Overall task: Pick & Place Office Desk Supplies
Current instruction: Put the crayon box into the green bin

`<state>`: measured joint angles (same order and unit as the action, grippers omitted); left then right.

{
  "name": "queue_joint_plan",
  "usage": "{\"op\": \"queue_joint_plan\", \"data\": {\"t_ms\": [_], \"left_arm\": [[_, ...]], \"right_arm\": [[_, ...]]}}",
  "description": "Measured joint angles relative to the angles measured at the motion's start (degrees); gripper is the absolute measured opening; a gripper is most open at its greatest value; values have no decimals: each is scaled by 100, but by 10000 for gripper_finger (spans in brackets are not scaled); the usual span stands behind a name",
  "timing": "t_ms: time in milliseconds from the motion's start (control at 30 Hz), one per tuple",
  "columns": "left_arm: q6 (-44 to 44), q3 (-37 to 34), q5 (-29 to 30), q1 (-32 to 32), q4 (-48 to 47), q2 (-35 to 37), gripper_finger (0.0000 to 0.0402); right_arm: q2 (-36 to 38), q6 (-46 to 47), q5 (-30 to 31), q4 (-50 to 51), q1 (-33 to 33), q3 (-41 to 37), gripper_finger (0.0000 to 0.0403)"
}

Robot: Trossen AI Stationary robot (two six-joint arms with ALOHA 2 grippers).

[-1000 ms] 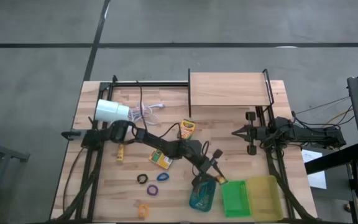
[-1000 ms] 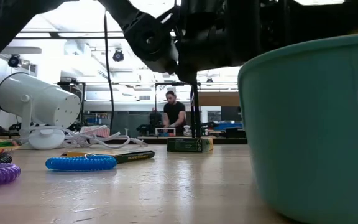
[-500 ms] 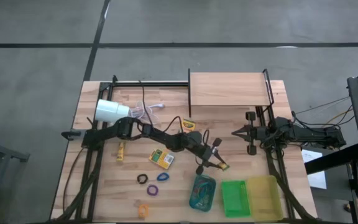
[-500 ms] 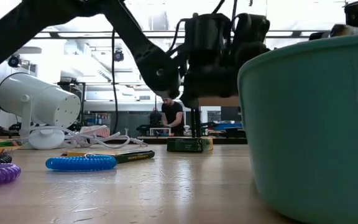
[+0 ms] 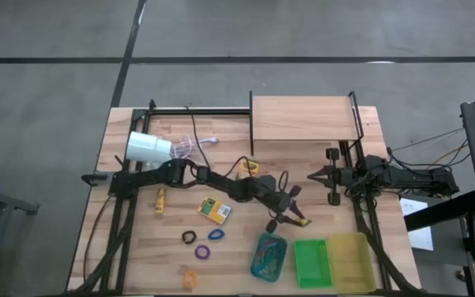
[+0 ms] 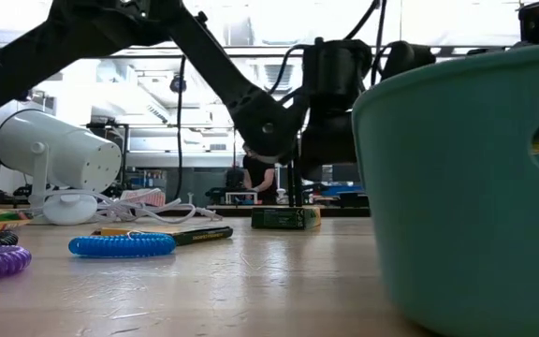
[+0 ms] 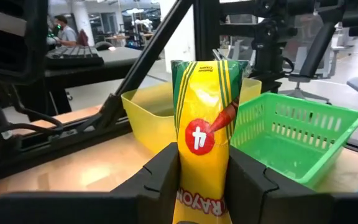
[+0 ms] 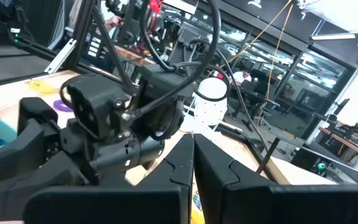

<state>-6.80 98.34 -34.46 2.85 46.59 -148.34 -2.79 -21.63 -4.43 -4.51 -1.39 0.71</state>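
1. Right of centre in the high view, the left gripper (image 5: 289, 216) hangs over the wooden table (image 5: 122, 256), its arm stretched from the left edge across the middle of the frame.
2. Its two dark fingers (image 7: 166, 171) are clamped on a yellow-and-green crayon box (image 7: 205, 118), which stands upright between them in the left wrist view, with a red circle bearing a "4" on its face.
3. From above, that held box shows only as a small yellow tip at the gripper, just above the trays in the frame.
4. Below the gripper, along the lower right of the high view, three trays sit side by side: a teal tray (image 5: 268, 257) with coloured loops inside, a green tray (image 5: 311, 262) and a yellow tray (image 5: 350, 262).
5. A second crayon box (image 5: 213, 210) lies flat at lower centre, and a third crayon box (image 5: 251, 167) peeks out beside the arm near the middle.
6. Lower left of centre, a black loop (image 5: 189, 238), a blue loop (image 5: 216, 234), a purple loop (image 5: 202, 252) and an orange loop (image 5: 190, 279) lie apart on the wood.
7. A small yellow piece (image 5: 161, 200) rests at the left, below the arm.
8. At upper left stands a white lamp (image 5: 148, 148) with its cord (image 5: 190, 147) coiled beside it.
9. At the right edge of the table, the right gripper (image 5: 313, 175) waits with its fingers pressed together, holding nothing.
10. A wooden shelf (image 5: 303, 118) fills the upper right of the table.
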Motion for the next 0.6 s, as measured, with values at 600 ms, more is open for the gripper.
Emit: {"op": "queue_joint_plan", "data": {"t_ms": [600], "left_arm": [[-209, 942, -200, 379, -638, -1, 110]], "right_arm": [[0, 0, 3, 0, 0, 2, 8]]}}
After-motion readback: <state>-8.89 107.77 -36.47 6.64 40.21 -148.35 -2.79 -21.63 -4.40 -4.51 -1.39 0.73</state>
